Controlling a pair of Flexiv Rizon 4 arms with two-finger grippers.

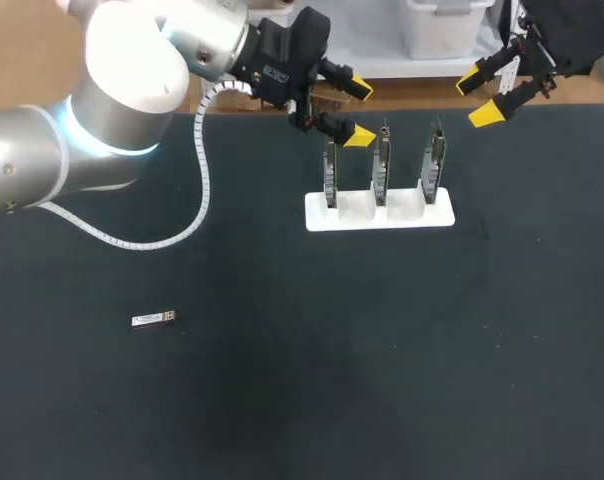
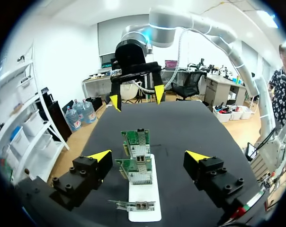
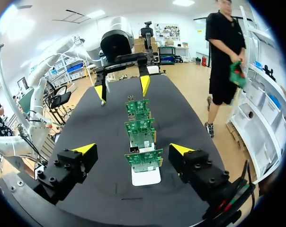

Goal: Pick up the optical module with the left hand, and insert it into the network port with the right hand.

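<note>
Lying flat on the black counter (image 1: 402,390), the optical module (image 1: 154,319) is at the left side, well apart from both arms, and nothing touches it. It shows small in the right wrist view.

Toward the far side of the counter a white stand (image 1: 444,214) carries three network cards (image 1: 382,165), upright and in one row. The left arm (image 1: 72,140) comes in from the left corner and its left jaws hang just beside the leftmost card, with the yellow tips (image 1: 359,135) spread wide and nothing between them. The right arm (image 1: 572,35) is at the far right corner; its right jaws are also spread wide and hold nothing, and they stay apart from the stand.

From the left wrist the stand (image 2: 145,215) and the cards (image 2: 135,171) lie ahead of the spread fingers (image 2: 100,155), and the right jaws face them from beyond the row. From the right wrist the same cards (image 3: 140,128) stand ahead of the fingers (image 3: 181,149).
</note>
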